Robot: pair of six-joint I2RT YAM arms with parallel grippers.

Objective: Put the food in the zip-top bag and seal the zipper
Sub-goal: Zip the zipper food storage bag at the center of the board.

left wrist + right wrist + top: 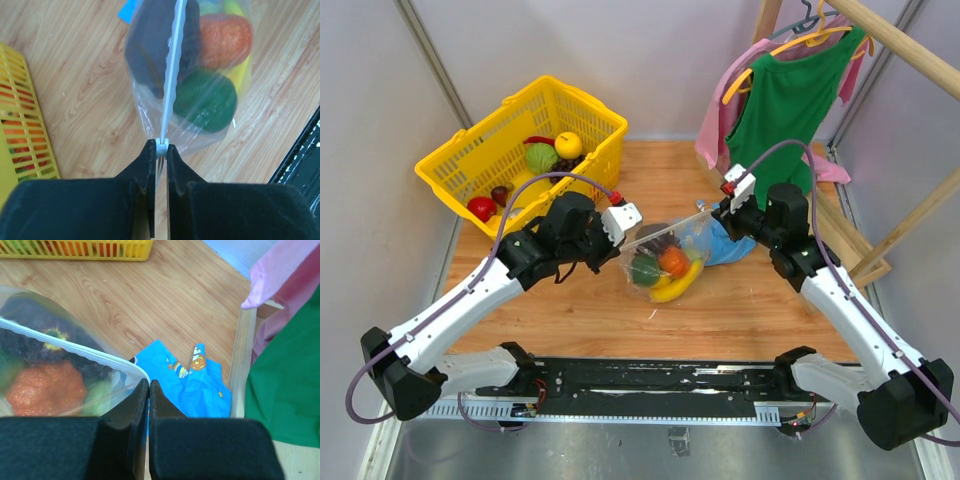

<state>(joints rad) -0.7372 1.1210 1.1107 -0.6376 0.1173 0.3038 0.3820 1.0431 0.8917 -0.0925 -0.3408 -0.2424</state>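
Zip-top bag [667, 243] suspended by both ends of its zipper [170, 75]

Left gripper [159, 148] pinches the zipper end at the bag's 9 o'clock; right gripper [149, 386] is pressed together on the end at 3 o'clock; bag hangs at table [750, 310] centre, holding orange [225, 37], green cabbage [206, 100], yellow banana [677, 290] and dark purple fruit [32, 320]; blue cloth [195, 385] lies at 3 o'clock; yellow basket [470, 160] at 10 o'clock.
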